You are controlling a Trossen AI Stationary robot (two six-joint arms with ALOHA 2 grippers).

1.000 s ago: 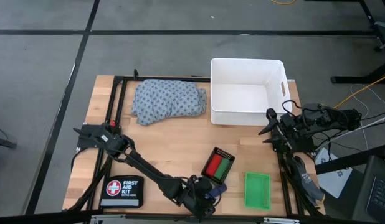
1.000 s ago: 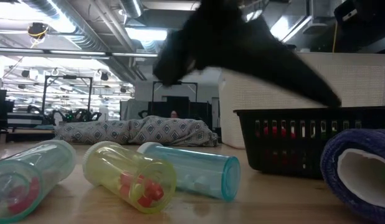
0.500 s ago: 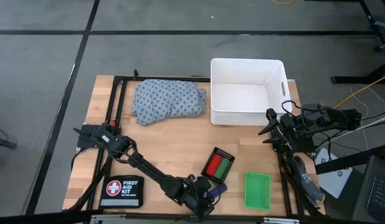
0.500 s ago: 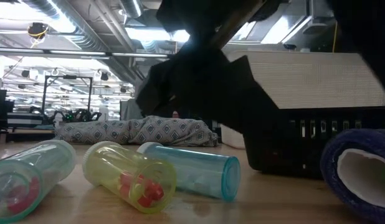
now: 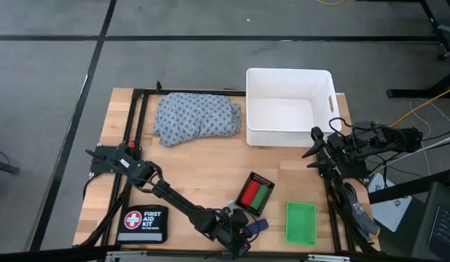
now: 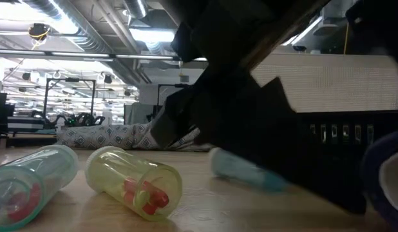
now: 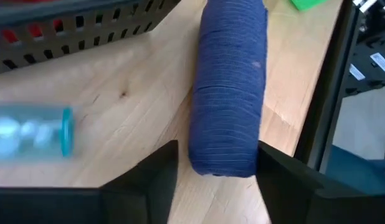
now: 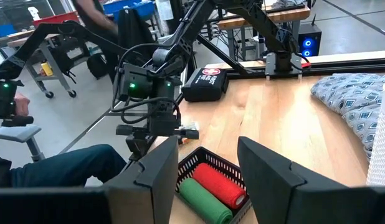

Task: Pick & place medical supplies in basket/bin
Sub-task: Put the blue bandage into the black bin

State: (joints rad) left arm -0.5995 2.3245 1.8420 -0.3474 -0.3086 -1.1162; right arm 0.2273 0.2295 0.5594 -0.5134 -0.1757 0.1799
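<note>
**So, left gripper is down around the blue roll at the front edge**

Okay, here's what's on the table. The left gripper is low at the near edge of the table, just in front of the black mesh tray. In the left wrist view its two fingers sit on either side of the blue roll, with the roll lying on the wood between them. Fingers are apart and bracketing the roll's near end; I can't tell if they're actually pressing on it. From above, the blue roll pokes out beside the gripper, between the mesh tray and the table's front edge.

The mesh tray has a red roll and a green roll lying side by side in it. The green tray sits just to the right of it, near the front. The white tub is at the back right, and the blue-grey dotted cloth is bunched up right beside it on the left.

The right gripper hangs off the table's right edge, fingers spread, nothing between them.

Other stuff: the black FIRST AID KIT pouch is at the front left corner. The low view shows a yellow-green clear tube with red bits inside, and teal tubes next to it on the wood.
</note>
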